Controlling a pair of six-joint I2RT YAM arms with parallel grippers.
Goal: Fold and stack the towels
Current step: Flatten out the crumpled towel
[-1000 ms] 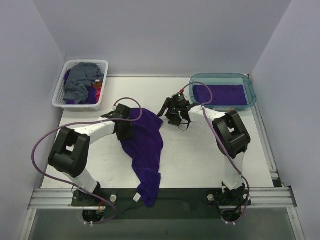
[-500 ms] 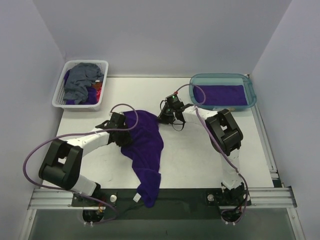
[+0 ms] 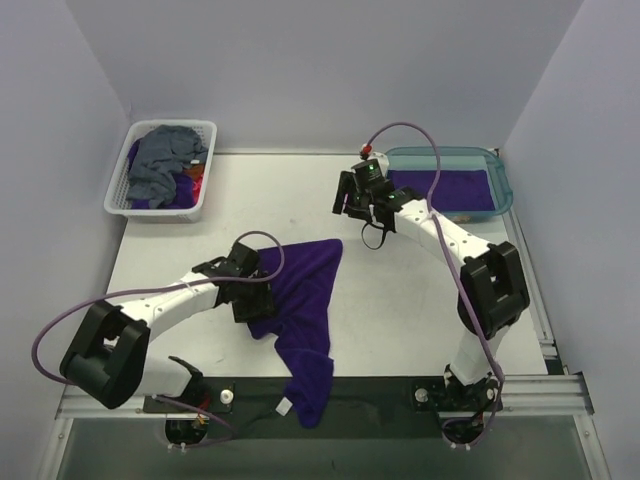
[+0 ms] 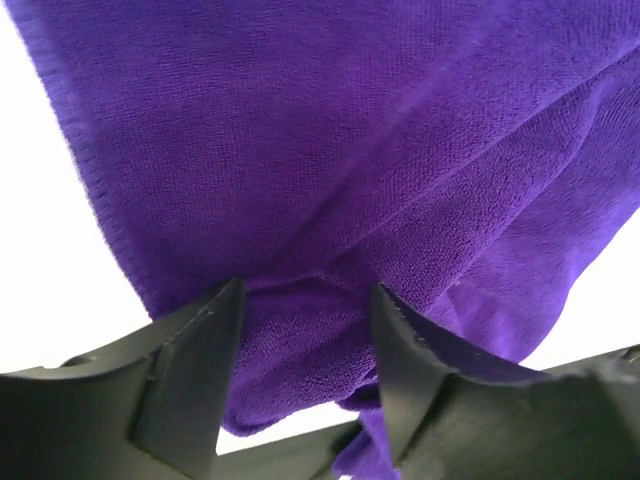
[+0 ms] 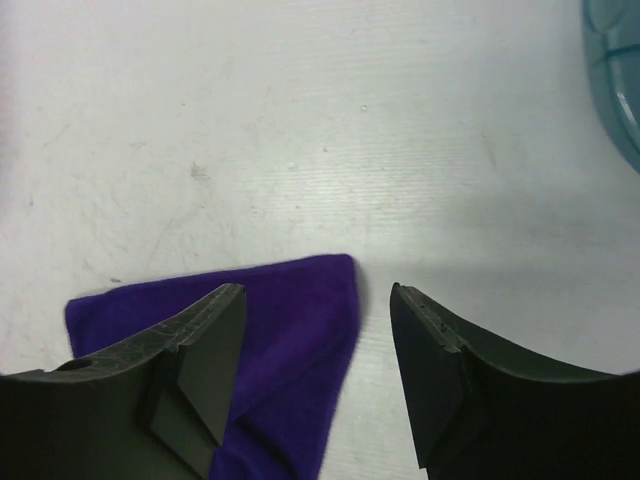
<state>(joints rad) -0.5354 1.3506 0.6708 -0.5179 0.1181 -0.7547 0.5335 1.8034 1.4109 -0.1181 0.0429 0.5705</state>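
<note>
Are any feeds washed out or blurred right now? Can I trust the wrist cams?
Left wrist: the table is blown out to white, the purple towel weave is sharp, and the fingers are near-silhouettes. Right wrist: evenly lit, towel corner clear, soft shadow beside it. Top external: even light, no glare, only soft shadows.
</note>
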